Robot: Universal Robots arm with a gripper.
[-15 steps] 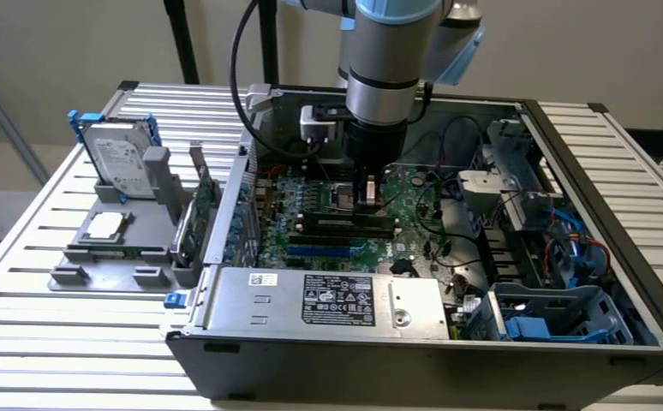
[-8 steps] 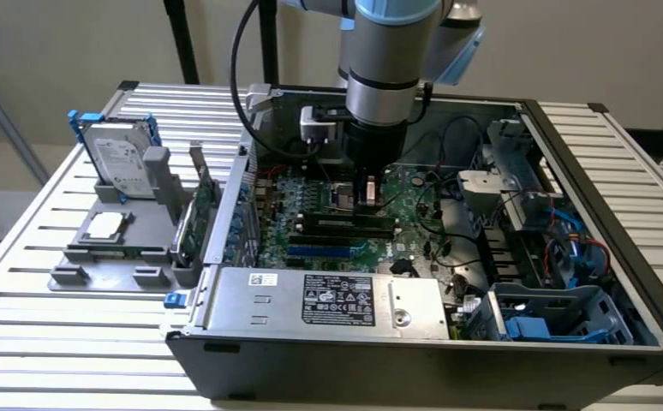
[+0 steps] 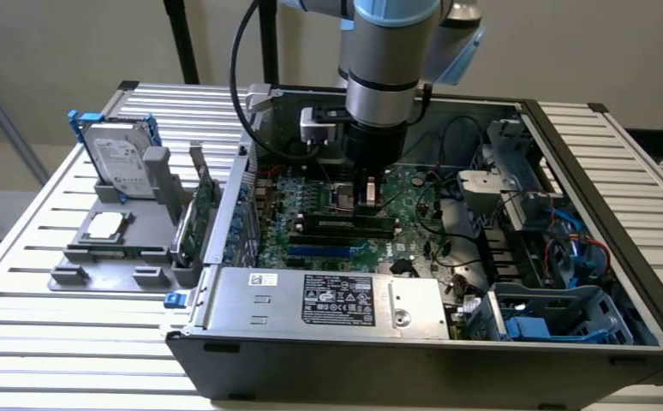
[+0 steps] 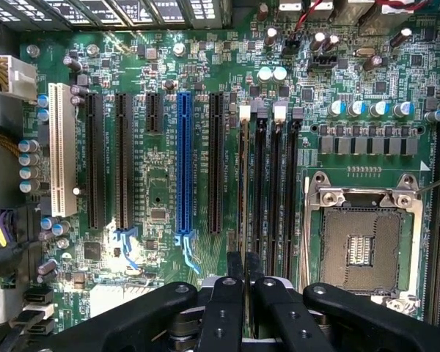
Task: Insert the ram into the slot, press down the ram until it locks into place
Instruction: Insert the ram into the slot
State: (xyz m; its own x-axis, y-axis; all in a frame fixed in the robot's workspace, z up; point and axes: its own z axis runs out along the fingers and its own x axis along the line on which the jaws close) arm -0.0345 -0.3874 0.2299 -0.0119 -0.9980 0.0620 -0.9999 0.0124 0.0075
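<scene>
The open computer case (image 3: 308,360) is lying on its side on the slatted table (image 3: 57,342), and the arm is reaching down into it over the motherboard (image 4: 161,180). The gripper (image 4: 244,268) is sitting over the bank of parallel black memory sockets, between the blue slot (image 4: 183,161) and the empty processor socket (image 4: 361,246). Its fingers (image 4: 234,268) are drawn close together and appear to be pinching the upper edge of the ram (image 4: 242,191). The ram is standing on edge in the slot (image 4: 247,147), the socket of that bank nearest the blue one. From the wrist view it is showing as a thin line. Its long axis is running straight along the slot, parallel with the blue slot and the neighbouring sockets. One end is lying under the fingers and the other is pointing at the white end clip (image 4: 243,114). In the exterior view that line is running across from left to right. I cannot tell whether the clips are closed or the stick is fully seated. To do this step well, I judge, the push should be going straight down with the stick square to the board. The force should be spreading evenly along its length, so neither end is dipping first or binding against a clip.
</scene>
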